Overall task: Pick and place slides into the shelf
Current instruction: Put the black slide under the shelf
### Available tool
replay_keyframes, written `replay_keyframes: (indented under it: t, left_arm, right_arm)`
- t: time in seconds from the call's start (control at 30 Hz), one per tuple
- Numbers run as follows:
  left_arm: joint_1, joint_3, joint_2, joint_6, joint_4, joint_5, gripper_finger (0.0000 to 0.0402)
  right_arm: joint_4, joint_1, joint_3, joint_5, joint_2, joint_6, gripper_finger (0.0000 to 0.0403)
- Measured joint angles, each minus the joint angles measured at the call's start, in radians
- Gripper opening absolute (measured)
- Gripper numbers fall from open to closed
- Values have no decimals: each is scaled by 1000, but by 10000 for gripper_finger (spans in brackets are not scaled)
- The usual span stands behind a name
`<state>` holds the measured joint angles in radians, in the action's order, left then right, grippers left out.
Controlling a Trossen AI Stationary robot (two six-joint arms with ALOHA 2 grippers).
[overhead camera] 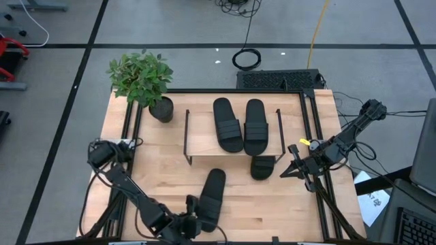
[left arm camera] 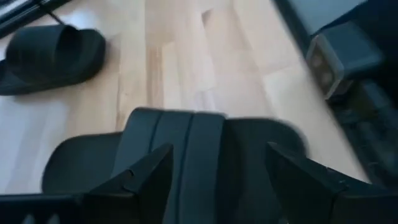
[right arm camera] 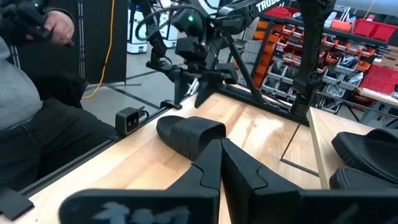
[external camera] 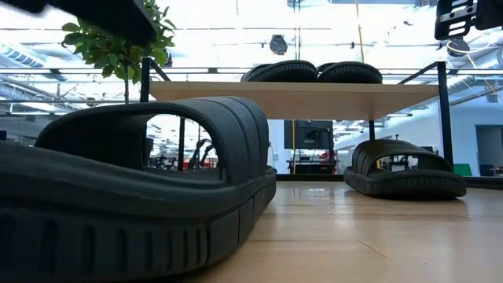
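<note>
Two black slides (overhead camera: pixel 241 126) lie side by side on the shelf's wooden top board (overhead camera: pixel 201 136). A third slide (overhead camera: pixel 262 167) rests sole-down on the table, partly under the shelf's front edge. The fourth slide (overhead camera: pixel 212 196) lies sole-down near the table's near edge. My left gripper (left arm camera: pixel 219 149) is open and slants down just above this slide's strap (left arm camera: pixel 186 140), one finger on either side of it; in the right wrist view its fingers (right arm camera: pixel 202 96) stand clear of the slide (right arm camera: pixel 186 134). My right gripper (overhead camera: pixel 291 168) waits shut at the table's right.
A potted plant (overhead camera: pixel 143 78) stands at the far left corner beside the shelf. Black frame rails (overhead camera: pixel 310 129) run along the table's sides. A small camera box (right arm camera: pixel 127 118) sits at the near edge, and a person (right arm camera: pixel 31 93) is beyond it.
</note>
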<state>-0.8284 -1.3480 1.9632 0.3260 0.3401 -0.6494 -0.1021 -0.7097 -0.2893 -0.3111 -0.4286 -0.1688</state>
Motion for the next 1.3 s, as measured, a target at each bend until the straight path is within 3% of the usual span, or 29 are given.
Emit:
replay_keyframes:
  t: [0.23,0.47,0.6,0.73,0.93,1.3]
  left_arm:
    - [-8,0,9,-13,3,-40,280]
    - [-36,-2,31,-135,-2,-132,289]
    - [-43,-63,106,-220,11,-180,289]
    - [-41,-185,207,-304,124,-243,289]
    - [-13,-353,308,-212,408,-289,289]
    - [43,-379,315,-120,547,-261,289]
  right_arm:
    - [0,0,0,0,0,19,0]
    - [0,1,0,0,0,19,0]
    - [1,1,0,0,0,18,0]
    - [1,1,0,-1,0,18,0]
    - [1,1,0,-1,0,19,0]
    - [1,1,0,-1,0,29,0]
